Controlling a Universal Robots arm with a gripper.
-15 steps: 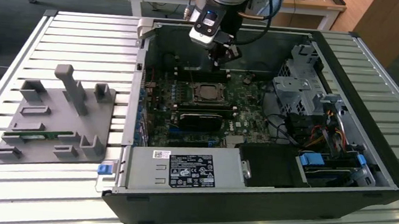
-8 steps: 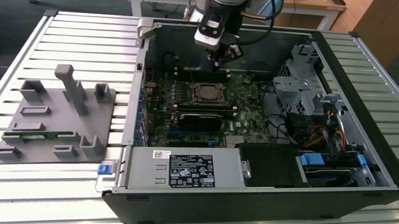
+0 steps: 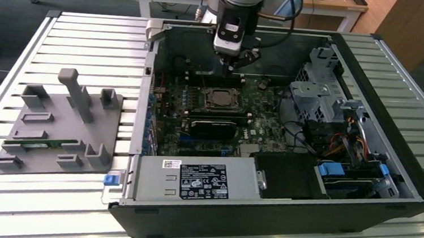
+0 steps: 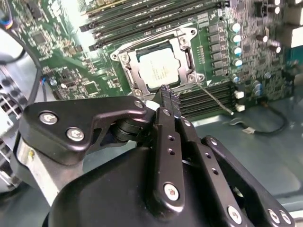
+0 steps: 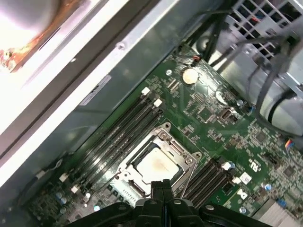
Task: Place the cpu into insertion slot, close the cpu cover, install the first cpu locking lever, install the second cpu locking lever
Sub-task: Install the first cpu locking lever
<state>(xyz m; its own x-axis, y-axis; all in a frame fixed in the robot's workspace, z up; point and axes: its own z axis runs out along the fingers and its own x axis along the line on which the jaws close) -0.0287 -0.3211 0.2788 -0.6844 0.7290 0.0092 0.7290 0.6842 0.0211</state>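
The claw point(image 4: 168, 94) hangs closed and empty, its fingertips pressed together just above the slot point(image 4: 122, 56). The cpu point(image 4: 161, 70) sits in that slot, silver side up, with the cover point(image 4: 188, 57) flat around it.

The cpu point(image 4: 161, 71) shows pale silver inside the silver cpu cover point(image 4: 131, 71), on a green circuit board point(image 4: 61, 71); the pincer point(image 4: 169, 97) is black.

You could not read any words here. The sticker point(image 3: 202, 182) on the grey box point(image 3: 155, 178), at the near side of the computer case point(image 3: 265, 221), had print too small to make out.
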